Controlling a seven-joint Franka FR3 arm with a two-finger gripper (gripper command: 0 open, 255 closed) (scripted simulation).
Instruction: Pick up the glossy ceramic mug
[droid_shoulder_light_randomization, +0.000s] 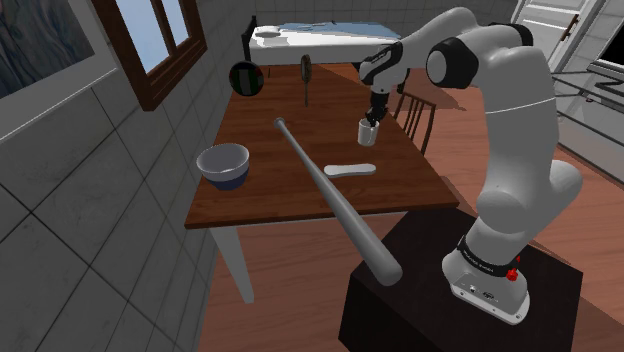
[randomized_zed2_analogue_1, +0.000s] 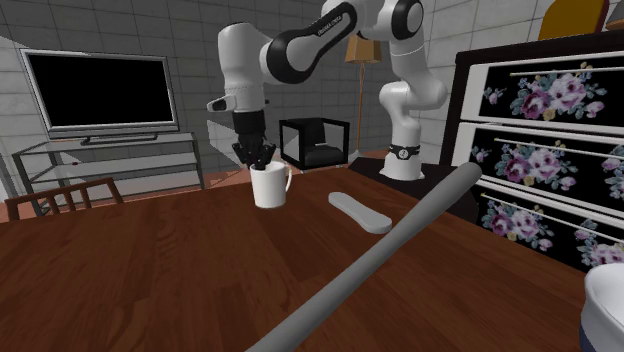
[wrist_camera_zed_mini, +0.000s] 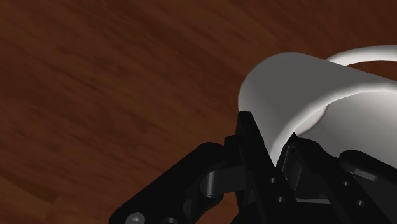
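The white mug (droid_shoulder_light_randomization: 367, 131) stands upright near the far long edge of the brown wooden table (droid_shoulder_light_randomization: 270, 195), on the shoulder view's right, and the black gripper (droid_shoulder_light_randomization: 376, 118) comes down on it from above. In the second exterior view the gripper (randomized_zed2_analogue_1: 259, 160) dips into the mug (randomized_zed2_analogue_1: 268, 188) at the rim, so its tips are hidden behind the wall, while the handle (randomized_zed2_analogue_1: 290, 180) sticks out on that view's right. In the wrist view, the fingers (wrist_camera_zed_mini: 251, 137) are clenched on the mug's wall (wrist_camera_zed_mini: 299, 89), one outside and one inside. A pale curve at the picture's edge may be the handle, but it is cut off. Whether the mug's base rests on the table (randomized_zed2_analogue_1: 150, 260) or is just clear of it cannot be made out. A long grey bat (droid_shoulder_light_randomization: 330, 190) lies slantwise across the table with its thick end past the near edge. In the second exterior view the bat (randomized_zed2_analogue_1: 400, 235) runs out of the picture at the bottom. A flat white piece (droid_shoulder_light_randomization: 350, 169) lies between bat and mug, too plain to name. A blue-and-white bowl (droid_shoulder_light_randomization: 222, 163) sits well apart from the mug, cut off by the corner in the second exterior view (randomized_zed2_analogue_1: 603, 310).
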